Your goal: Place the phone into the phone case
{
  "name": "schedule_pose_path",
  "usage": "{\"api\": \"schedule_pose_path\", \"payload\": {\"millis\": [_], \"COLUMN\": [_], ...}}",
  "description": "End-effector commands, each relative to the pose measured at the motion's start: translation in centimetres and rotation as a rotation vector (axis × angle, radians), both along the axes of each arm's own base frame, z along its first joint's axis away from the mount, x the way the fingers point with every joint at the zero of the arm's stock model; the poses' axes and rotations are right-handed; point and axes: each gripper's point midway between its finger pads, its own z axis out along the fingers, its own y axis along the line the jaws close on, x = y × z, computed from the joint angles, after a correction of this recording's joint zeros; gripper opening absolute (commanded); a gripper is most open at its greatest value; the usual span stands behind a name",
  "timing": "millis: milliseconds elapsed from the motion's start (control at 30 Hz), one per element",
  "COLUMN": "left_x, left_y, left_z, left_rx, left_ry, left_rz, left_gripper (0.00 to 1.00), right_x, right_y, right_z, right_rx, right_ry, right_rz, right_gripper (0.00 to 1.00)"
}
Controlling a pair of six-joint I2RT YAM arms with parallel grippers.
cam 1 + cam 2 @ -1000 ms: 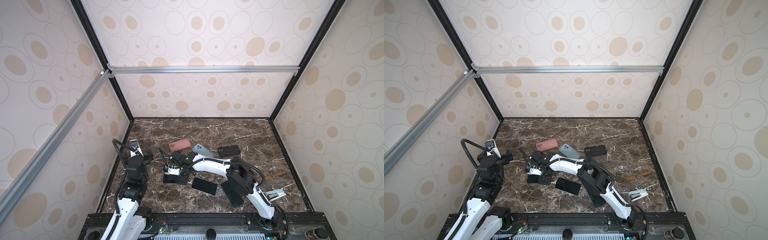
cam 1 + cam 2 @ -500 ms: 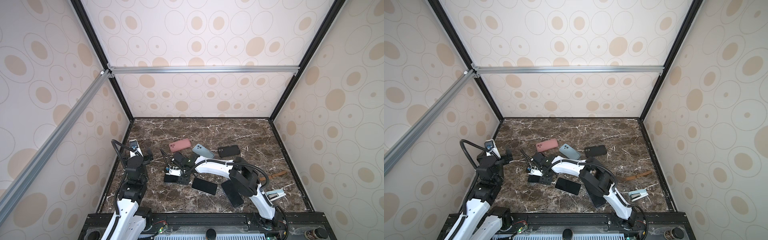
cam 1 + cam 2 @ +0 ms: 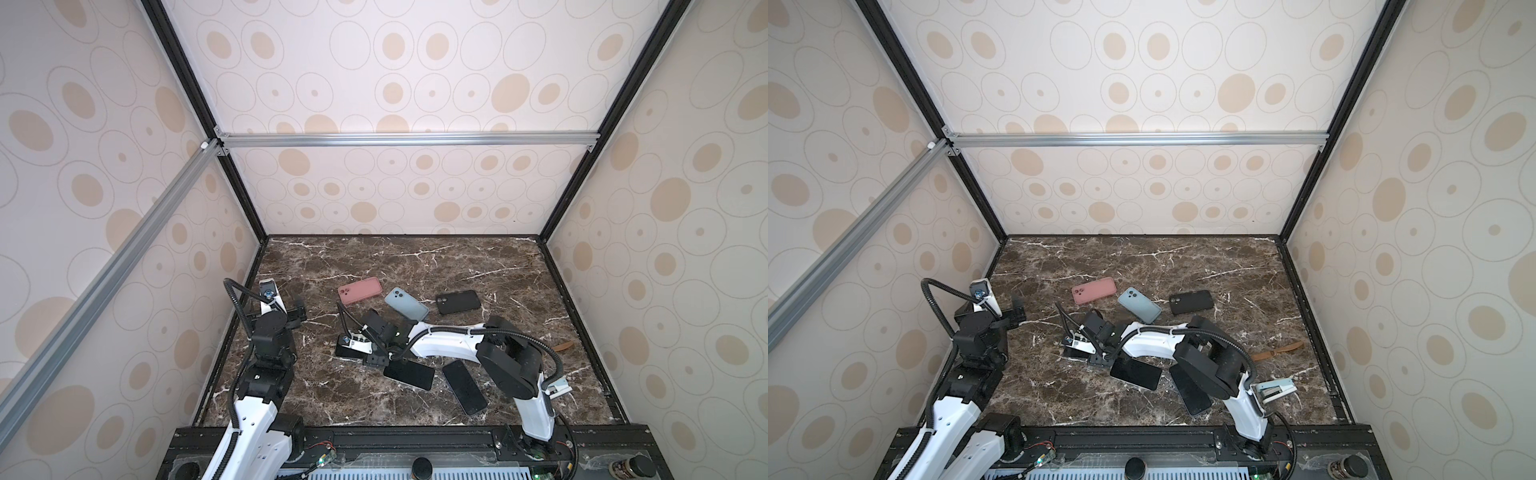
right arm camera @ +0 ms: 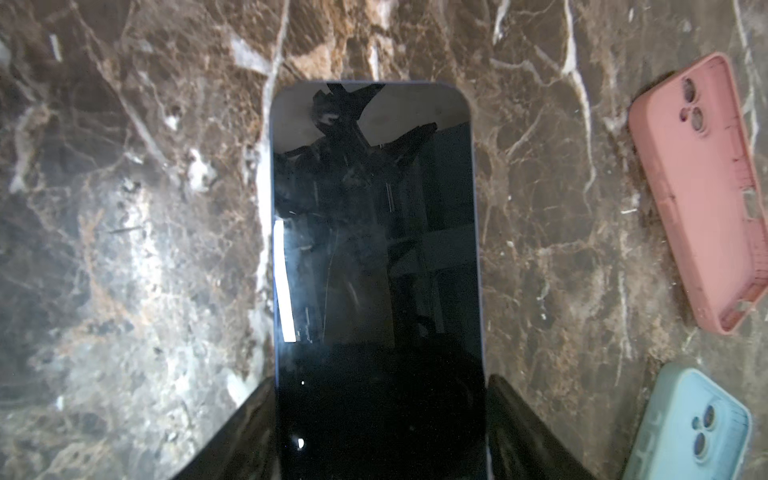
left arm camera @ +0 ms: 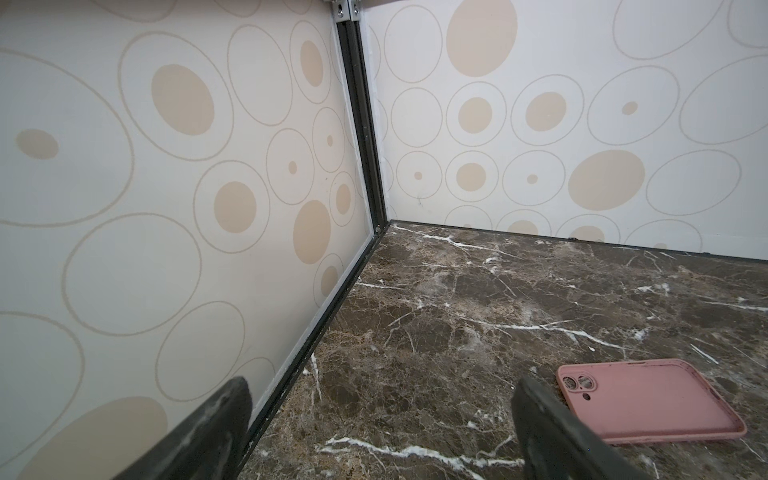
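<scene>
Right gripper [image 4: 380, 384] pinching phone [image 4: 374, 208] by long edges, just off table [image 4: 124, 208]

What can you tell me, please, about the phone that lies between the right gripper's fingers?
The phone is a slim rectangle with rounded corners, a dark glossy glass screen facing up and a bluish rim. It appears to be held just above the brown marble table, uncased, its screen off and showing dim reflections. The right gripper straddles one end, its fingers meeting both long edges with no visible gap.
</scene>
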Motion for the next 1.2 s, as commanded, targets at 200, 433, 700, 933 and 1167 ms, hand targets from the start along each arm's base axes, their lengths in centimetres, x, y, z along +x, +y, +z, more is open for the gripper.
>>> {"api": "schedule_pose_path", "payload": {"millis": [200,433,700,933,1167], "left_x": [0.1,0.2,0.3,0.5,3.0], "left_y": [0.1,0.0,-0.1,-0.9,-3.1], "left_z": [0.2,0.0,-0.1,0.2,-1.6], "left_rx": [0.008,0.006,-0.003,-0.034,-0.08], "left_ry": [-0.005,0.0,0.003,-0.009,0.1], "left_rz": [0.0,-0.006,-0.007,-0.055,-0.161], "left_gripper": [0.97,0.97,0.97,0.98,0.92], "right_x": [1.5,1.5,2.8,8.0,9.4], "right_y": [0.3,0.1,-0.2,-3.5,-4.9], "right_z": [2.6,2.0,7.1,11.5,11.3], "right_rx": [0.125,0.13,0.339,0.424,0.401], "right_ry": [-0.192,-0.222,0.004,0.071,0.117], "right_rz": [0.02,0.042,-0.182,-0.637,-0.937], "right_gripper": [0.57,0.57,0.7,0.77,0.78]}}
